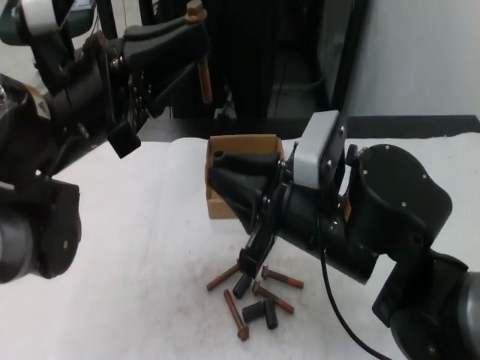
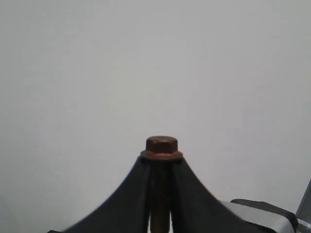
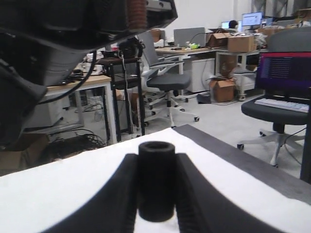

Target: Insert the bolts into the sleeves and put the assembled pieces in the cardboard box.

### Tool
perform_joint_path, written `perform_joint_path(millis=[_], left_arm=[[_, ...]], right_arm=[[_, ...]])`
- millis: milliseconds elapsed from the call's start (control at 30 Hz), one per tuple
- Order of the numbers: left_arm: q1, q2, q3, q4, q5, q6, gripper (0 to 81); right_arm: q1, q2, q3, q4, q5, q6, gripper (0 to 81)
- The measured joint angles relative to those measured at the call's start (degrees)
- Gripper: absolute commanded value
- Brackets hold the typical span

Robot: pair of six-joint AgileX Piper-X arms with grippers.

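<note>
My left gripper (image 1: 193, 34) is raised at the upper left, shut on a rusty bolt (image 1: 202, 75) that hangs head up, its hex head (image 2: 161, 146) showing above the fingers (image 2: 129, 199). My right gripper (image 1: 219, 166) is in front of the cardboard box (image 1: 244, 142), shut on a black sleeve (image 3: 156, 187) held upright with its bore facing up. The bolt's threaded end (image 3: 137, 12) hangs above the sleeve and a little to one side. The bolt and the sleeve are apart.
Several loose bolts (image 1: 283, 277) and three black sleeves (image 1: 242, 285) lie in a cluster on the white table (image 1: 135, 285) near the front centre. The right arm's body (image 1: 390, 210) covers the table's right side. Bare table lies to the left of the cluster.
</note>
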Motion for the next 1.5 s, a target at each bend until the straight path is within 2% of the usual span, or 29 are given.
perform_joint_path(millis=[200,467,733,1100,1500], left_arm=[[-0.1,0.0,0.0,0.0,0.3,-1.1,0.4],[-0.3,0.0,0.0,0.0,0.4,-0.2,0.4],[-0.3,0.0,0.0,0.1,1.0,0.2,0.4],[-2.9,0.0,0.0,0.6,2.3,0.3,0.4],[-2.9,0.0,0.0,0.9,3.1,2.1,0.4]], right_arm=[[0.1,0.0,0.0,0.0,3.1,-2.6,0.3],[0.8,0.0,0.0,-0.7,0.8,-2.8,0.3],[0.9,0.0,0.0,-7.9,0.0,-2.8,0.3],[1.1,0.0,0.0,-8.8,-0.2,-0.2,0.3],[1.2,0.0,0.0,-9.0,-0.2,2.0,0.3]])
